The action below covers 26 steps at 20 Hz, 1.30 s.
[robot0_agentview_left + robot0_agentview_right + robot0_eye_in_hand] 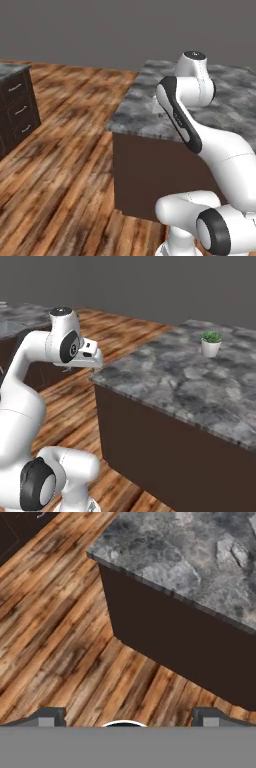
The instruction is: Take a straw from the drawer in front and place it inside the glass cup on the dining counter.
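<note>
Drawers [17,107], dark-brown with silver handles, sitting far left on small grey-topped island. White two-finger gripper [94,362] hanging mid-air just off corner of grey mottled stone dining counter [190,386], jaws standing wide apart, holding nothing. White pot with green plant [211,343] standing toward right on counter. Straw, glass cup not locatable. Judging straw light, stiff, thin, slippery; pinching mid-length likely best. Which drawer holding straw: cannot tell.

Grey mottled worktop [200,386] on dark-brown base [170,637]; striped brown wood floor [60,170] (white pot [210,347], green plant).
</note>
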Available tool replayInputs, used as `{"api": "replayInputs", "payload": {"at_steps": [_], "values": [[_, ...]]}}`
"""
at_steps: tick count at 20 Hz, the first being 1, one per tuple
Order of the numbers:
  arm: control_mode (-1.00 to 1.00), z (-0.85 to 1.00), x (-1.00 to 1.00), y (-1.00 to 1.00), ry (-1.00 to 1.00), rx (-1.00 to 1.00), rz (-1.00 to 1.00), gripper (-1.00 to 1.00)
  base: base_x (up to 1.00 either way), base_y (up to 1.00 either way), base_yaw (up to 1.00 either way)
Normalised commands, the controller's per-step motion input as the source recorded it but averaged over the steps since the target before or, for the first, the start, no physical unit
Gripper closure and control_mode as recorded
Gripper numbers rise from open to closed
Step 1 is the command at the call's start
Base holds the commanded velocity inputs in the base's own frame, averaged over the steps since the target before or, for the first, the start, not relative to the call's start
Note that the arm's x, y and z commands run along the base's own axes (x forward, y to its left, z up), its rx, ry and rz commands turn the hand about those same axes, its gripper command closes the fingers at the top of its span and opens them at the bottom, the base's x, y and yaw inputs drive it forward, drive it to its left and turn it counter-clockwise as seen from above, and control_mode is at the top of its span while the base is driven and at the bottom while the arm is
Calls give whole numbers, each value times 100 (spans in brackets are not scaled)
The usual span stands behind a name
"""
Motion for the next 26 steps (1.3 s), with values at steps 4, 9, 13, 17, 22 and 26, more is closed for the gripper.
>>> {"api": "replayInputs", "payload": {"at_steps": [4, 9, 13, 17, 22, 26], "values": [[100, 0, 0, 0, 0, 0, 0, -100, 38, 100, -41], [100, 0, 0, 0, 0, 0, 0, -100, 29, 100, -41], [100, 0, 0, 0, 0, 0, 0, -100, 40, 100, -41], [100, 0, 0, 0, 0, 0, 0, -100, 39, 100, -37], [100, 0, 0, 0, 0, 0, 0, -100, 52, 100, -39], [100, 0, 0, 0, 0, 0, 0, -100, 61, 99, -33]]}}
